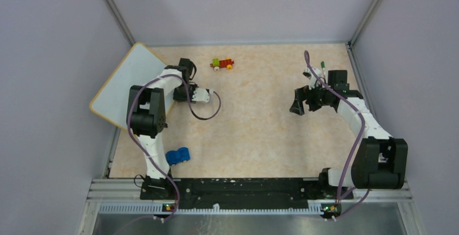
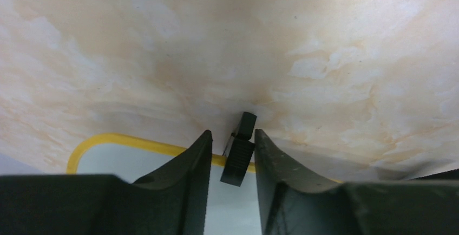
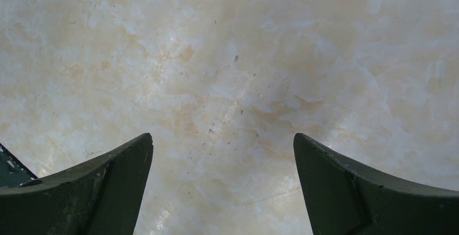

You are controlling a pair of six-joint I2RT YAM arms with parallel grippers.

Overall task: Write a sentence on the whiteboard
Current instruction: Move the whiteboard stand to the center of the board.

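whiteboard point(image 1: 122, 86): right edge under left arm point(image 1: 147, 110) | wrist view: cropped below

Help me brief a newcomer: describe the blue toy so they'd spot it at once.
On the tan table, look beside the left arm's base. The blue toy lies there, the only blue thing; the other toy, far back, is red, yellow and green.

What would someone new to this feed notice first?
The whiteboard lies askew at the far left of the table, reaching past its edge. The jaws of the left gripper stand either side of a black clip on its yellow rim. Then a small coloured toy sits at the far middle, and the jaws of the right gripper stand wide above the table.
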